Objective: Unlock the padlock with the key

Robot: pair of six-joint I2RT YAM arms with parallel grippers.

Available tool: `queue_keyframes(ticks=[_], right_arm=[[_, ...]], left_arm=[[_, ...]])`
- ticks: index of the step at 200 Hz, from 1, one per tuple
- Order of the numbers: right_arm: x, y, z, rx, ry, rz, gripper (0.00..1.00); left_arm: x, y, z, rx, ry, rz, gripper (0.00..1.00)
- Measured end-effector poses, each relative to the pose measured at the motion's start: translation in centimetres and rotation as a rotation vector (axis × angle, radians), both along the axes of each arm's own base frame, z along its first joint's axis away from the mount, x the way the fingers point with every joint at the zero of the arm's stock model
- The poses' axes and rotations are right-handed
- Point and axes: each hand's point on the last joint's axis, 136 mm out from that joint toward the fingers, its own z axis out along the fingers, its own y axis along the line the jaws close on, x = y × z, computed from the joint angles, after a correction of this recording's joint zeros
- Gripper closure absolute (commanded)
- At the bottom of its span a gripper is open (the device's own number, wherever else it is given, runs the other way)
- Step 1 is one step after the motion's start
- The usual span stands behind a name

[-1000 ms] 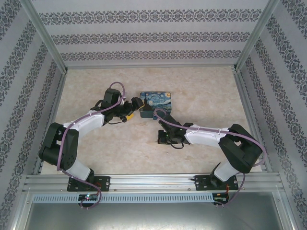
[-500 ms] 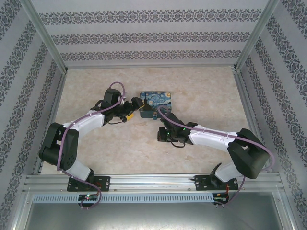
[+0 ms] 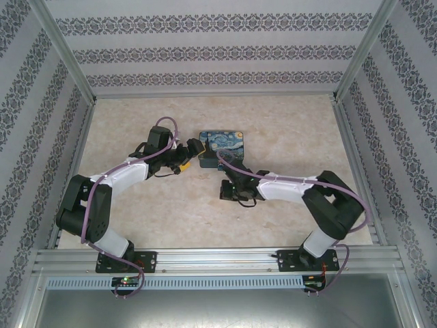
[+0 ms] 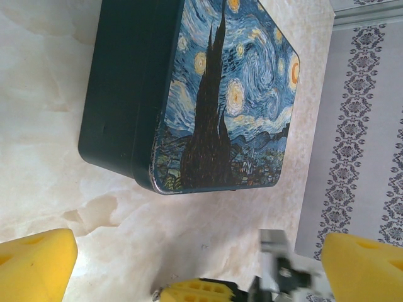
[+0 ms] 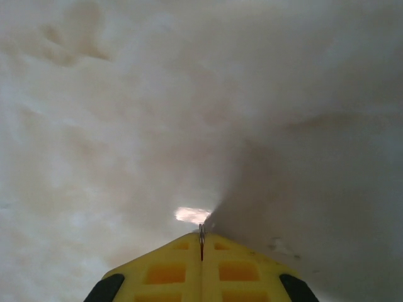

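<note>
- The starry-night tin (image 4: 227,94) is sitting just ahead of the left gripper (image 4: 200,261), which is gaping wide.
- The right gripper (image 5: 201,246) is pinching the thin key (image 5: 201,236) over the marbled bench (image 3: 287,123).
- Patterned walls (image 3: 218,55) are enclosing it.

A pale marbled tabletop (image 3: 287,123) is enclosed left, right and far by white walls (image 3: 218,51) banded with grey floral ornament. Aluminium rails (image 3: 218,258) cross the near edge.
</note>
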Motion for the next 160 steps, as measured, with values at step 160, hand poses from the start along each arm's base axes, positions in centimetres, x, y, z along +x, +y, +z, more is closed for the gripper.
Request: queue_keyframes(ticks=[160], right_arm=[[-1.8, 1.5, 6.6, 0.148, -0.123, 0.027, 1.0]], left_arm=[[0.0, 0.0, -0.1, 0.001, 0.002, 0.0, 0.0]])
